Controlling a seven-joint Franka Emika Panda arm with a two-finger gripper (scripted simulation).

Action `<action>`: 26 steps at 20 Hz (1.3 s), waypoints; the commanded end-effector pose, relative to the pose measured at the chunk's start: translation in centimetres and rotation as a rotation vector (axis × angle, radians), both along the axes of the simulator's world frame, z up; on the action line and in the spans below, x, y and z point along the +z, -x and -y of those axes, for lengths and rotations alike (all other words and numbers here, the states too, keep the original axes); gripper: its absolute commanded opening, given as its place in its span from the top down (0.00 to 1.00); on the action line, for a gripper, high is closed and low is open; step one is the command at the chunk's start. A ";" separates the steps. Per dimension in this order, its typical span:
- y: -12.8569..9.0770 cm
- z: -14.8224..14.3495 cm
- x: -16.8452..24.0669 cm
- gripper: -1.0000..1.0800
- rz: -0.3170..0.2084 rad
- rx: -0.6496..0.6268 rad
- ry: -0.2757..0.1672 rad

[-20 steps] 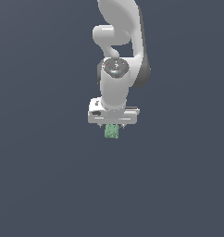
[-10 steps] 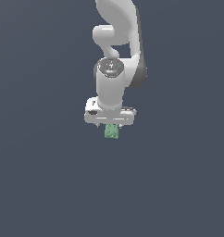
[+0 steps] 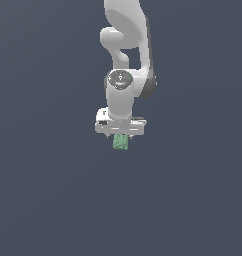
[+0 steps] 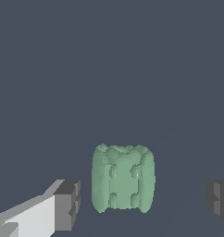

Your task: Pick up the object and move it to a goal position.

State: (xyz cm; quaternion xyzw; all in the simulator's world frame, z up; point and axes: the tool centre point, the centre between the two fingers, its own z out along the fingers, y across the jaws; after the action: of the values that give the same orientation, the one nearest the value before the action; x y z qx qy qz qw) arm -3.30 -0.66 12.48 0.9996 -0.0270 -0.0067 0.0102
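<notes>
Hovering over the small pale mint-green bumpy blob (image 4: 123, 178), the white arm's tool (image 4: 144, 200) has its dark fingers (image 4: 67, 205) spread apart, one on each side and neither touching. Nothing is grasped yet; the lift and carry remain, and no goal marker shows.

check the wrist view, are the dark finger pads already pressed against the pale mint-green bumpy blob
No, the gripper is open: a clear gap shows between each dark finger pad and the pale mint-green bumpy blob.
</notes>
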 end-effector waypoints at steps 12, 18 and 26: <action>3.0 -0.7 -3.5 0.04 0.014 -0.029 -0.020; 3.0 -0.6 -4.0 0.04 0.013 -0.029 -0.019; 3.1 -0.7 -7.6 0.04 0.014 -0.029 -0.019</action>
State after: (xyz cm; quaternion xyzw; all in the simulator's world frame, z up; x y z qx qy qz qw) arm -6.41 -0.01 5.62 0.9991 -0.0416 -0.0005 0.0002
